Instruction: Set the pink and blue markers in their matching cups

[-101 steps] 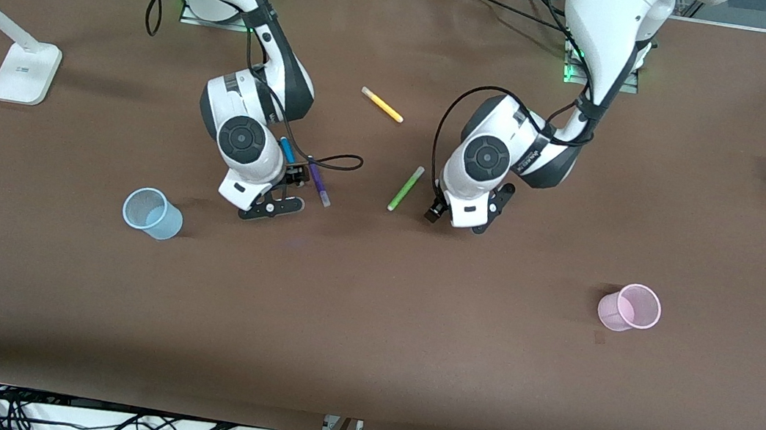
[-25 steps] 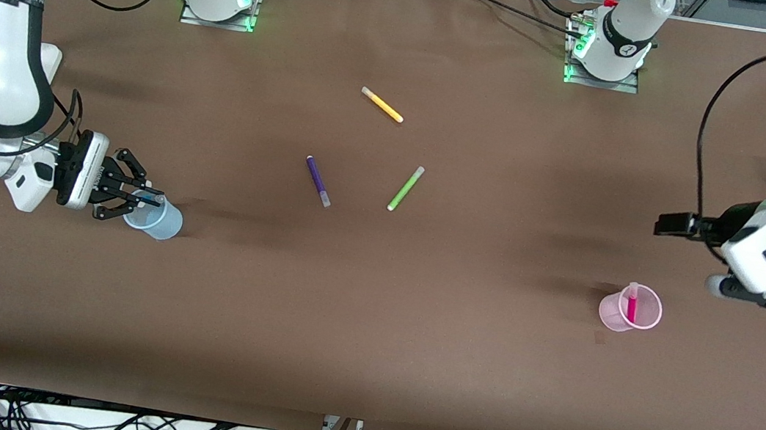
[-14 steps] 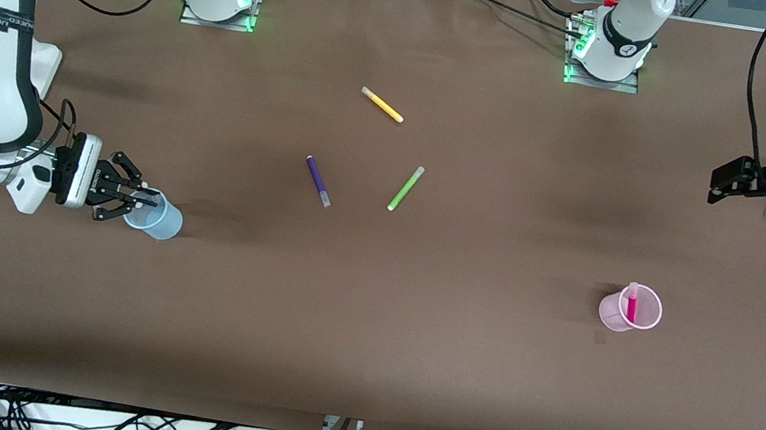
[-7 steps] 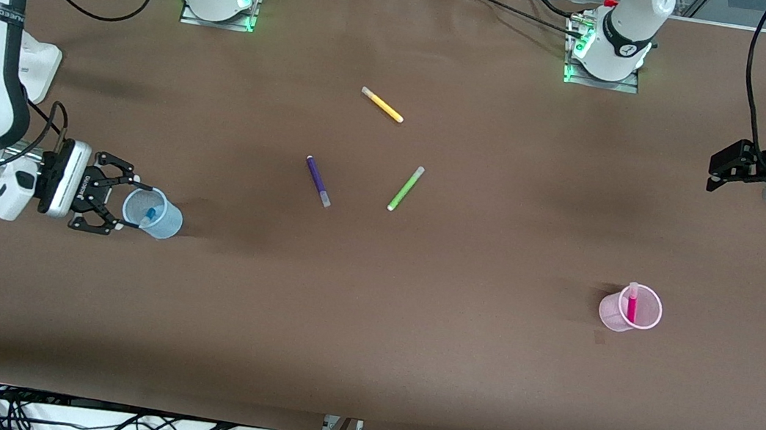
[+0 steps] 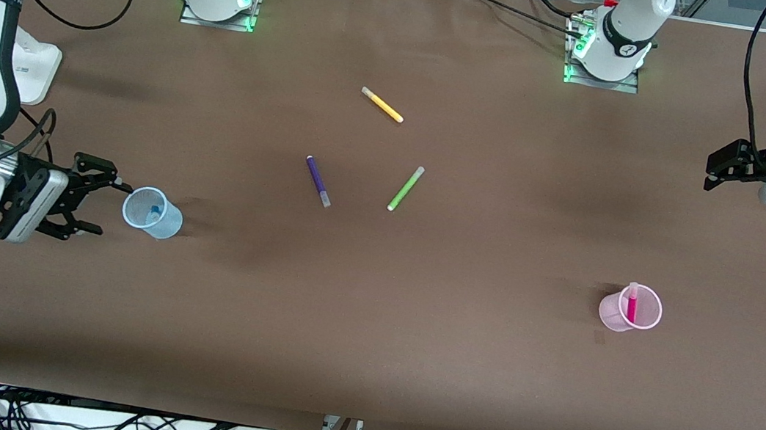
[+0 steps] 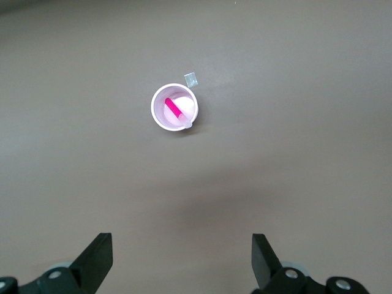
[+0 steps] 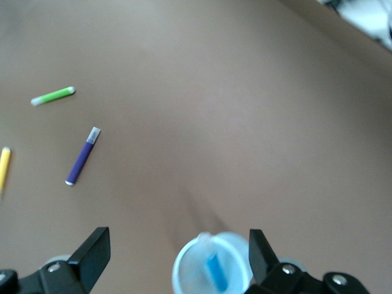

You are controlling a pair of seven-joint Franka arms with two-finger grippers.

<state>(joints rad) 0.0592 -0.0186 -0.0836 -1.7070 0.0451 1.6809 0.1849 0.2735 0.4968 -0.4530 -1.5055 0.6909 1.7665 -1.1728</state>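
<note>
I see the blue marker (image 5: 152,213) standing in the blue cup (image 5: 153,213) at frame left, the right end effector (image 5: 91,199) beside it, spread wide and empty. The pink marker (image 5: 632,302) leans in the pink cup (image 5: 630,308) (lower right); the left end effector (image 6: 181,257) is open, empty, above the worktop (image 5: 411,337).

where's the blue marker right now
The blue marker stands inside the pale blue cup toward the right arm's end of the table, with the right gripper beside the cup, jaws open.
</note>
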